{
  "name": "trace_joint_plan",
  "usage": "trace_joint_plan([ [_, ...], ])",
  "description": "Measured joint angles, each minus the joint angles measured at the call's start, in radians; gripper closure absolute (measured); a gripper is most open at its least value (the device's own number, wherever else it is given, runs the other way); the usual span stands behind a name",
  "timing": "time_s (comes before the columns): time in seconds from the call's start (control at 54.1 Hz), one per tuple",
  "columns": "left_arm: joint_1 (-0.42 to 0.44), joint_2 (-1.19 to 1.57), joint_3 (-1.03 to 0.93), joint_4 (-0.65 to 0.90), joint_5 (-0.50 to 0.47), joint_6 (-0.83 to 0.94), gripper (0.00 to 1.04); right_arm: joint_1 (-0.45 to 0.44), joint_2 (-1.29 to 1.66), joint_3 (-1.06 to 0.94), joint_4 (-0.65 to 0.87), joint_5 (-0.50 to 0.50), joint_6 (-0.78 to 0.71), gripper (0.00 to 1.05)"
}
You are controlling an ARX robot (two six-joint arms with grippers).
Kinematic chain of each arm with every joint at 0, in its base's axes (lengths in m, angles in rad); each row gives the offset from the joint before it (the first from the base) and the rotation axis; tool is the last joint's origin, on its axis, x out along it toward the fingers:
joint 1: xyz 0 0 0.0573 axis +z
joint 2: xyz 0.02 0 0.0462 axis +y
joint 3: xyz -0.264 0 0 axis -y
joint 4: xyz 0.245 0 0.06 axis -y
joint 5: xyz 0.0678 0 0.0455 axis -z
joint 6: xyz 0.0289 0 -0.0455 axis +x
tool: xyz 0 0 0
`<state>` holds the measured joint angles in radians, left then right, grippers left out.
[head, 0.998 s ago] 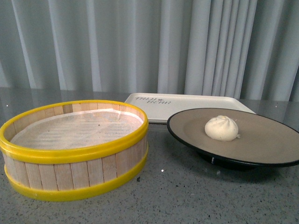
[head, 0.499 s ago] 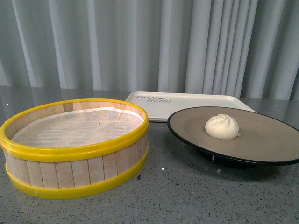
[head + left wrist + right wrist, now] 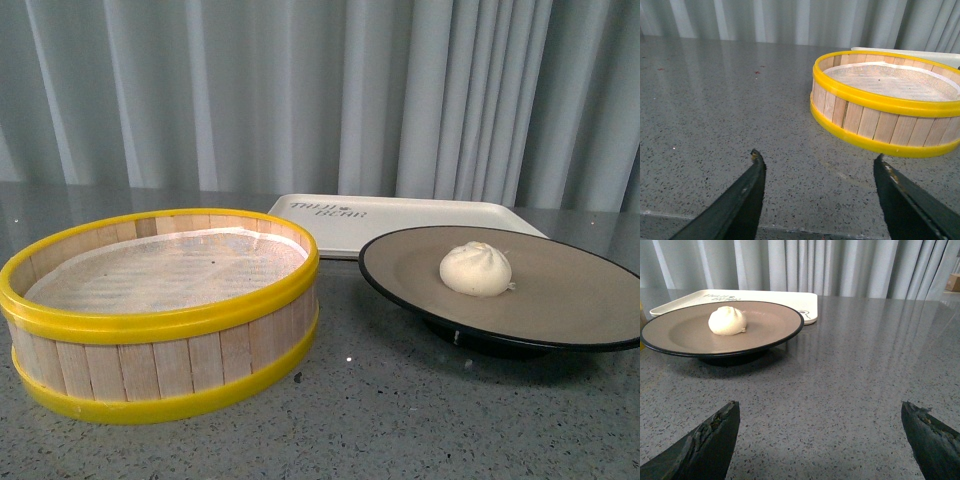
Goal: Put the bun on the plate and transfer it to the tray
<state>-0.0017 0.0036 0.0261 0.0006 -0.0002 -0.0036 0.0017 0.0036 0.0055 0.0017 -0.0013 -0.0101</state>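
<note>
The cream-white bun (image 3: 476, 269) sits on the tan plate with black rim (image 3: 560, 320) at the right of the front view. The cream tray (image 3: 400, 222) with dark lettering lies flat behind the plate. In the right wrist view the bun (image 3: 727, 321) rests on the plate (image 3: 685, 337), with the tray (image 3: 790, 299) behind it. My right gripper (image 3: 820, 412) is open and empty, low over the table, apart from the plate. My left gripper (image 3: 816, 159) is open and empty, low over the table near the steamer basket. Neither gripper shows in the front view.
A round wooden steamer basket with yellow rims (image 3: 160, 320) and a white liner stands at the left; it also shows in the left wrist view (image 3: 887, 102). Grey speckled table (image 3: 420, 420) runs beneath everything. Pale curtains hang behind.
The front view has shifted very slightly; the bun, plate, tray and basket keep their places relative to one another.
</note>
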Motion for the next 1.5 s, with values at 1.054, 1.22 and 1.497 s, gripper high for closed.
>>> trace_joint_plan([
  [1.054, 0.0, 0.0, 0.0, 0.0, 0.0, 0.001, 0.07, 0.123, 1.153, 0.737, -0.132, -0.241, -1.355, 0.08],
  [1.22, 0.0, 0.0, 0.0, 0.0, 0.0, 0.001, 0.07, 0.163, 1.257, 0.804, -0.133, -0.303, -1.343, 0.08],
  [1.497, 0.0, 0.0, 0.0, 0.0, 0.0, 0.001, 0.07, 0.16, 1.334, 0.831, -0.131, -0.325, -1.339, 0.08],
])
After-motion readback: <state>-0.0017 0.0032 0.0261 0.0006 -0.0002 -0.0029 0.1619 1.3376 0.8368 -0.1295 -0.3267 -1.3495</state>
